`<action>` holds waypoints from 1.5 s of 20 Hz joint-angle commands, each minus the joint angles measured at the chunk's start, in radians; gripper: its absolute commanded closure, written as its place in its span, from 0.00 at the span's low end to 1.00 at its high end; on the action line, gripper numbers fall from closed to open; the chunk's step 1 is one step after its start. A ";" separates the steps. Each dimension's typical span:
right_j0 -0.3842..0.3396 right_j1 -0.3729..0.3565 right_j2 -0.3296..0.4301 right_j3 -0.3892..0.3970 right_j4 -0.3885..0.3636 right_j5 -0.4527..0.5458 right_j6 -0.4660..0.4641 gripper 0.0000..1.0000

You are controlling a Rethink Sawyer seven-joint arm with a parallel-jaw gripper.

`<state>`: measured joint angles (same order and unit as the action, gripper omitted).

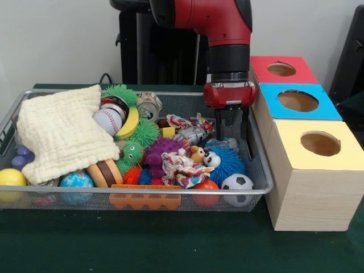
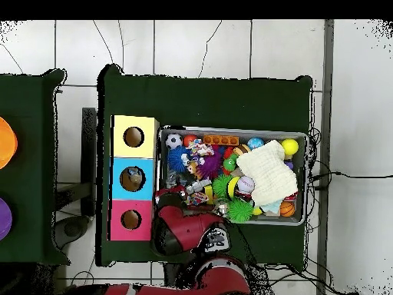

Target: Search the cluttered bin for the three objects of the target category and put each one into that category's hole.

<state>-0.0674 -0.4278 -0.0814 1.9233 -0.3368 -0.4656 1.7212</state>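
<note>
Dozens of toys crowd the wire bin (image 1: 259, 170), with a soccer ball (image 1: 237, 183) at the near rim and a cream cloth (image 1: 60, 133) heaped over the left. Behind them the gripper (image 1: 232, 135) hangs, fingers apart and empty, just behind the blue spiky ball (image 1: 228, 162). Only the front view shows that; overhead, the arm (image 2: 188, 230) hides it, though the yellow (image 2: 133, 137), blue (image 2: 132, 179) and red (image 2: 130, 220) holes show in a row.

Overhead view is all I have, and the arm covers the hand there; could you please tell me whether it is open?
Observer: Yes, the hand is open and holds nothing.
Operator: Thank you. What lies near it?
Observer: A blue spiky ball sits just in front of the hand; I cannot tell whether they touch.
</note>
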 commanded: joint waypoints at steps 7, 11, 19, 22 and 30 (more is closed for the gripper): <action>-0.018 0.359 -0.055 -0.128 0.114 0.150 0.117 0.00; -0.035 0.361 -0.041 -0.131 0.104 0.149 0.115 0.00; -0.027 0.383 -0.049 -0.142 0.121 0.120 0.113 0.00; -0.035 0.384 -0.044 -0.143 0.111 0.111 0.106 1.00; -0.032 0.383 -0.045 -0.139 0.132 0.115 0.099 1.00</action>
<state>-0.0332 -0.3378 -0.1185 1.9198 -0.3374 -0.7294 1.7224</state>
